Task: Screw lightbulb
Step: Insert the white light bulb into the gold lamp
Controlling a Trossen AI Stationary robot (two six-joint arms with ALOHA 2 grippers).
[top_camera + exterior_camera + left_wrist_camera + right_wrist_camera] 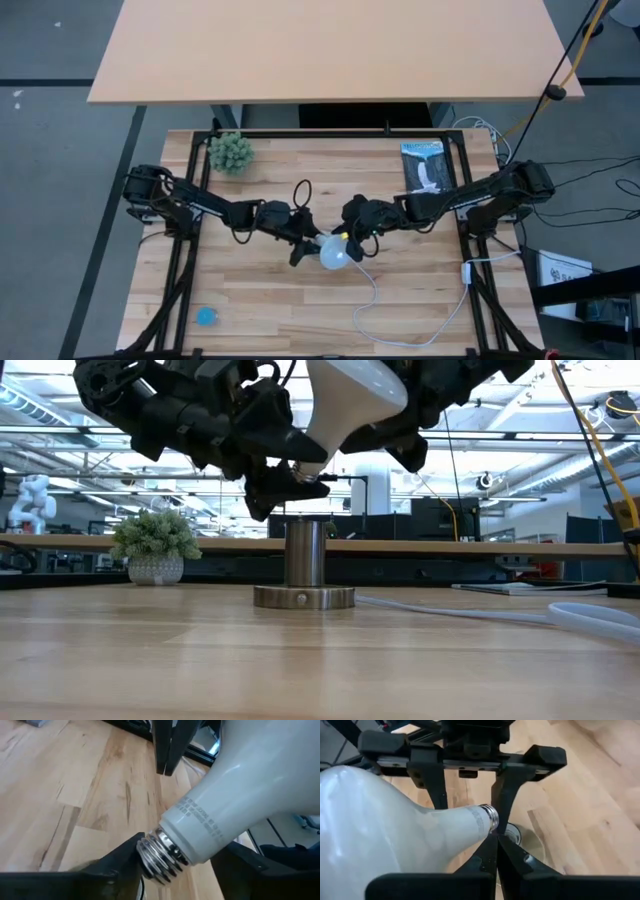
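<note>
White frosted lightbulb (345, 400) hangs tilted, threaded base lowest, above the table.

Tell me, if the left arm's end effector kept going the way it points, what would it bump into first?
Probably the lightbulb: its screw base already sits between the left end effector's fingers, above the socket.

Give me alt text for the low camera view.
A white lightbulb hangs tilted, its screw base just above a metal socket on the wooden table, dark robot arms around it. A small potted plant stands behind, at left.
</note>
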